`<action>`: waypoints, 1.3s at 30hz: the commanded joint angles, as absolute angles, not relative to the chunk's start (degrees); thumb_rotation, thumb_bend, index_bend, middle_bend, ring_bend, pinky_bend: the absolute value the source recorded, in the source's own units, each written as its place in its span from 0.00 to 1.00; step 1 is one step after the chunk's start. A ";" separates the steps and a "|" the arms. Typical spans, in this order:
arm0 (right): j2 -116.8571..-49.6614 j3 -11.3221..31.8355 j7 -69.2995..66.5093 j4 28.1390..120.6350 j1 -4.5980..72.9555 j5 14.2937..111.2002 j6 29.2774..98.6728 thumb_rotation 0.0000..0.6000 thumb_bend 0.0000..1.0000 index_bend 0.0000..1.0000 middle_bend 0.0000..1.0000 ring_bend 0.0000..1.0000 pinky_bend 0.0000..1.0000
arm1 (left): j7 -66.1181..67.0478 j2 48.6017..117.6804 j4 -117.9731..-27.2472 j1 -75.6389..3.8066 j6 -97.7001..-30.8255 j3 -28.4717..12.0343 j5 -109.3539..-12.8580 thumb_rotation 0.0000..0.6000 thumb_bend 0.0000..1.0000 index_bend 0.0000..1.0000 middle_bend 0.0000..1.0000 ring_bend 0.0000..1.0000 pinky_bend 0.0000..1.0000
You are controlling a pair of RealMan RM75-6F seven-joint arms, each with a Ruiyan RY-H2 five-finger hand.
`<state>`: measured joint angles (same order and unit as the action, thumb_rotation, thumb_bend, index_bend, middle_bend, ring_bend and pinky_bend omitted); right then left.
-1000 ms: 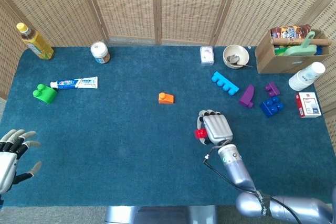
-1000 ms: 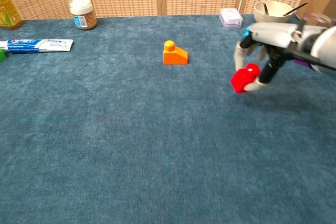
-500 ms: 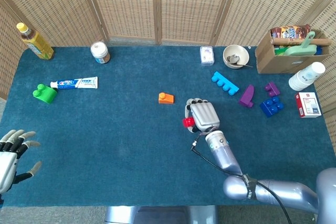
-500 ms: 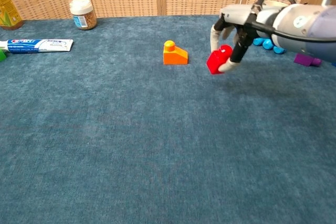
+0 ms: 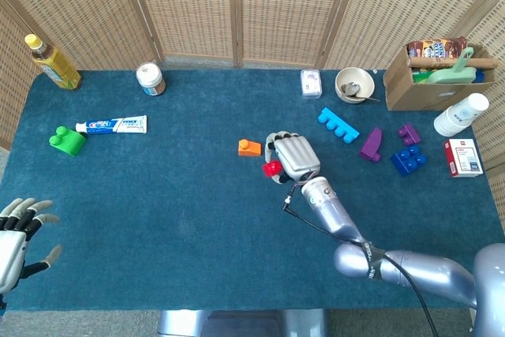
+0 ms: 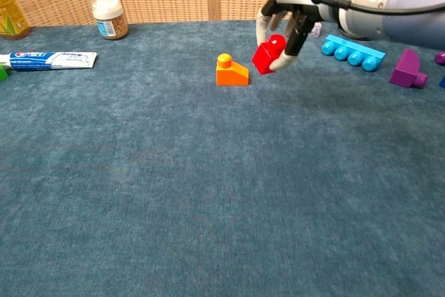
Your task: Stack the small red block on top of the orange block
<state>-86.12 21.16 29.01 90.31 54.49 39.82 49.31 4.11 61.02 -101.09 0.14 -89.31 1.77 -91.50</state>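
Note:
The orange block (image 5: 249,147) (image 6: 231,71) sits on the blue cloth near the table's middle, stud up. My right hand (image 5: 289,156) (image 6: 288,12) hovers just to its right and holds the small red block (image 5: 272,169) (image 6: 268,54) between thumb and fingers, lifted off the cloth and tilted. The red block is close beside the orange one, not touching it. My left hand (image 5: 17,230) hovers at the table's front left edge with fingers spread and nothing in it.
A toothpaste tube (image 5: 111,125), a green block (image 5: 67,140), a jar (image 5: 150,79) and a bottle (image 5: 51,61) lie at the left. At the right are a light blue brick (image 5: 338,125), purple blocks (image 5: 371,145), a bowl (image 5: 354,84) and a cardboard box (image 5: 435,76).
My right hand has carried the red block up and to the left, from the table's right-front area to just beside the orange block. The left hand has not moved.

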 commanded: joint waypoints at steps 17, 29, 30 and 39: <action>-92.00 20.61 21.33 75.21 62.26 45.41 43.36 1.00 0.22 0.61 0.28 0.21 0.28 | 5.44 61.87 -101.49 -0.20 -87.80 1.61 -90.20 1.00 0.33 0.36 0.24 0.15 0.11; -96.23 20.74 22.90 66.60 67.10 41.61 41.95 1.00 0.21 0.60 0.28 0.21 0.28 | 4.33 62.12 -100.31 0.10 -87.71 1.62 -89.41 1.00 0.32 0.36 0.24 0.15 0.11; -96.45 20.72 22.92 66.06 67.33 41.36 41.77 1.00 0.21 0.60 0.28 0.21 0.28 | 4.27 62.15 -100.22 0.07 -87.61 1.60 -89.33 1.00 0.33 0.36 0.24 0.15 0.11; -98.31 20.31 23.54 61.86 69.15 39.25 40.46 1.00 0.21 0.60 0.28 0.21 0.28 | 3.90 62.65 -99.59 -0.42 -86.73 1.42 -88.98 1.00 0.32 0.36 0.24 0.15 0.11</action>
